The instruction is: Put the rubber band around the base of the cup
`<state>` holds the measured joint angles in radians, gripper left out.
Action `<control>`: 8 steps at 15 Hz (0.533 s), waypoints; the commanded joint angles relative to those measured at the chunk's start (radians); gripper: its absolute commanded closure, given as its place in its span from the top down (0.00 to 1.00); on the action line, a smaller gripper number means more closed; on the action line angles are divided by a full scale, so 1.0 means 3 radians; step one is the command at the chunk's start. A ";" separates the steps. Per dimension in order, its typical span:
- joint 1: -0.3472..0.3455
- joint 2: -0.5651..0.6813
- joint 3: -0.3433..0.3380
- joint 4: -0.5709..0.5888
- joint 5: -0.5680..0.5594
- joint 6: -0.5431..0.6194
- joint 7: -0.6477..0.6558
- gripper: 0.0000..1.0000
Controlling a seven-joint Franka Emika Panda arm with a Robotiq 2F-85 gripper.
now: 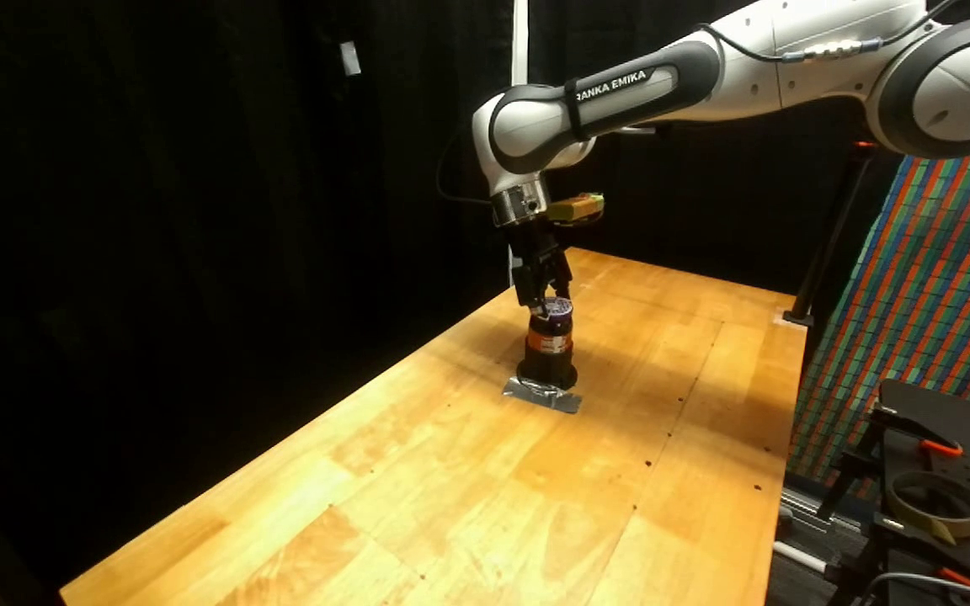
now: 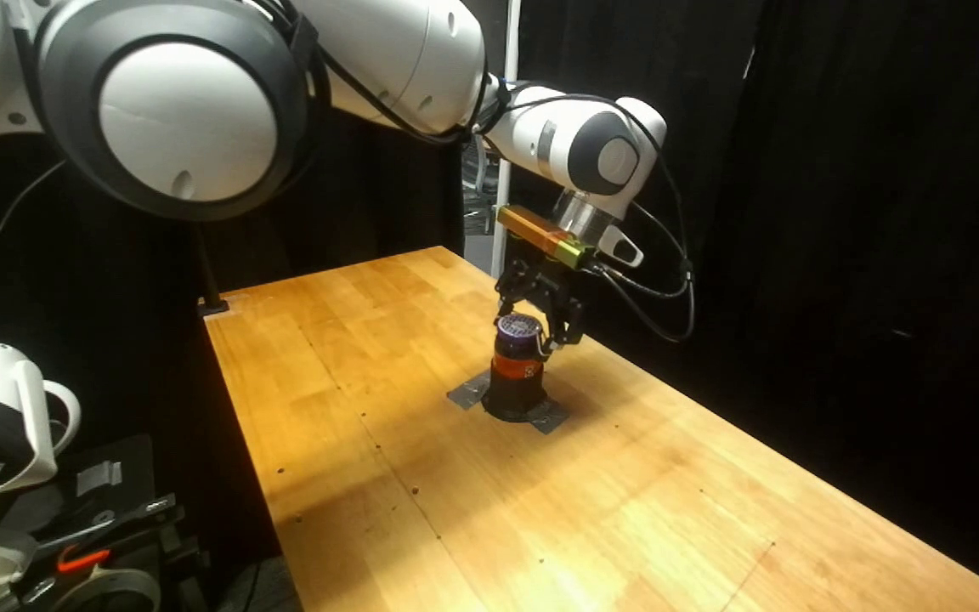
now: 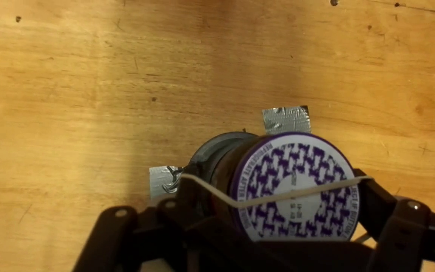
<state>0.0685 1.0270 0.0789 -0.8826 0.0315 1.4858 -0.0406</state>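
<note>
The cup is a dark cylinder with an orange band and a purple-and-white lid. It stands upright on a wider dark base in both exterior views (image 1: 551, 341) (image 2: 517, 367); its lid is in the lower part of the wrist view (image 3: 308, 162), right of the middle. My gripper (image 1: 549, 301) is open at the lid's height, also in an exterior view (image 2: 526, 330). In the wrist view (image 3: 277, 179) its fingers are on either side of the cup. The pale rubber band (image 3: 278, 197) is stretched between the fingertips and crosses over the lid. The band's far side is mostly hidden behind the gripper.
Grey tape strips (image 1: 542, 397) (image 2: 551, 416) (image 3: 287, 120) hold the cup's base to the wooden table (image 1: 485, 505). A dark post (image 1: 822, 219) stands at a table corner. A side cart with a tape roll (image 1: 935, 505) is beside the table.
</note>
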 commanded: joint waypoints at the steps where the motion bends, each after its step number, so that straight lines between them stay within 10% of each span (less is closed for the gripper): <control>1: -0.0032 0.0049 0.0007 0.0078 0.0034 0.0188 0.0007 1.00; 8: -0.0004 0.0070 0.0004 0.0060 0.0014 0.0478 0.0003 1.00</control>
<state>0.0674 1.0307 0.0788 -0.8837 0.0329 1.6019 -0.0395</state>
